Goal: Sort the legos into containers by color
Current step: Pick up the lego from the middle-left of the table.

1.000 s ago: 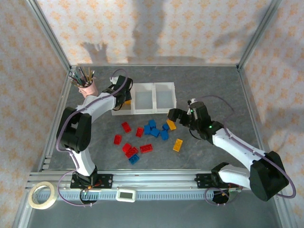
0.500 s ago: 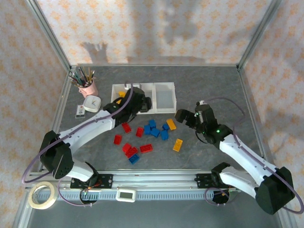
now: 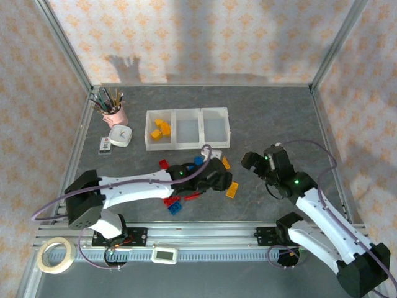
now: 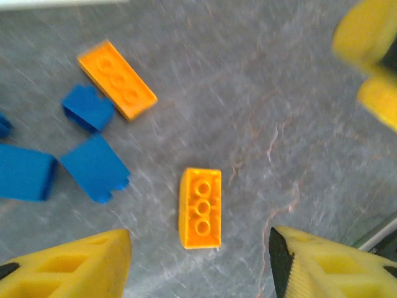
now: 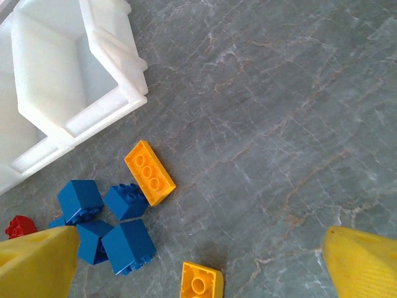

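The left arm and right arm are white with black joints. A thin purple cable loops along each. The fingers are yellow.

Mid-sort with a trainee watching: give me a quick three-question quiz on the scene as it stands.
1. True or false: in the row of three joined translucent white plastic bins, the left one holds small yellow-orange plastic bricks.
2. The small plastic brick below the open left gripper is: A red, B blue, C yellow-orange.
3. Fill in: the right gripper has its jaws standing ____.
Key: 1 true; 2 C; 3 open.
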Controlling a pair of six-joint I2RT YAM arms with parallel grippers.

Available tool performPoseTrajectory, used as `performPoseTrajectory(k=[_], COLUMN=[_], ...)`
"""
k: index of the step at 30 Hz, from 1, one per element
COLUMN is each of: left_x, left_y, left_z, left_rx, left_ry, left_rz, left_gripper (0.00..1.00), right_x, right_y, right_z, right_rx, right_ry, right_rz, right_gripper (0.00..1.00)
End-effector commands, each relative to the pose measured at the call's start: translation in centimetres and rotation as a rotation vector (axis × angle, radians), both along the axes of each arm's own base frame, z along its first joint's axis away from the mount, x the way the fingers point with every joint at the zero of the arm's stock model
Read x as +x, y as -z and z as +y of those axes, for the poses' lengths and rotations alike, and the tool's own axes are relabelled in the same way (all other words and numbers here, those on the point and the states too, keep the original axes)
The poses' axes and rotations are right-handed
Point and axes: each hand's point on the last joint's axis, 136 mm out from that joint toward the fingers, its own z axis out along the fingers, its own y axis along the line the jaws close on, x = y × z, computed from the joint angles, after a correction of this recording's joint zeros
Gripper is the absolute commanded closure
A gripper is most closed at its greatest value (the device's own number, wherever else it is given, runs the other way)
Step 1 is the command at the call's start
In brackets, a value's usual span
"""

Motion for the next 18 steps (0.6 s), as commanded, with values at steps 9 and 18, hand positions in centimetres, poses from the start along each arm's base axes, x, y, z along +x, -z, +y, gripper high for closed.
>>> performPoseTrajectory(k=[9,18], left_x=[-0.8,-0.2], left_y=[4.7,8.8], left_z=[-4.1,-5.2], left_rx=[0.048,0.16], left_ry=[0.044,0.063], left_rz=[0.077,0.092], left_gripper=[0.32,0.28], right_x=[-3.0,-3.0], right_y=[1.4,1.8], right_z=[-2.5,-2.4], right_rx=[0.015,0.021], right_ry=[0.117,0.118], right_rz=[0.059,0.054], right_gripper=[0.0,0.0])
